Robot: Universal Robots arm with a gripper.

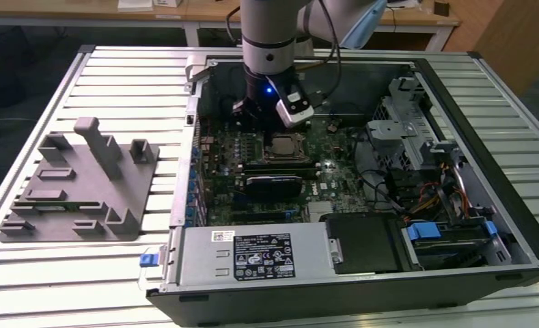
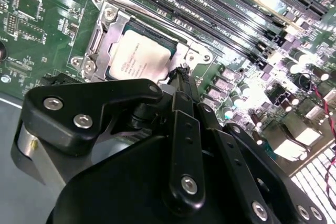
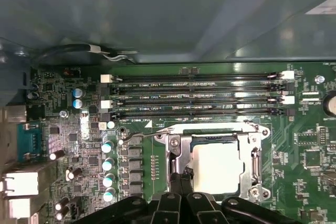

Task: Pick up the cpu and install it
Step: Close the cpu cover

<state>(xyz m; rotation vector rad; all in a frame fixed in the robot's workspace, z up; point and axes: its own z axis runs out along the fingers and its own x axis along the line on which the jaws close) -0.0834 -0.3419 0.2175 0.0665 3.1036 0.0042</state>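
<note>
Grey moulded fixture [image 1: 78, 184] sits on the slatted counter [image 1: 32, 287] at the exterior view's left, kept clear of the work, I'd say. Moving right, into the open computer case [image 1: 517, 219]: my hand [image 2: 181, 73] hangs low over the motherboard [image 3: 68, 145], clenched on nothing, tips just beside the socket [image 3: 176, 145]. And there's the cpu [image 3: 216, 167], silver top up, lying flat inside the socket frame. Placed, by my reckoning, which is why I'm carrying nothing.
</note>
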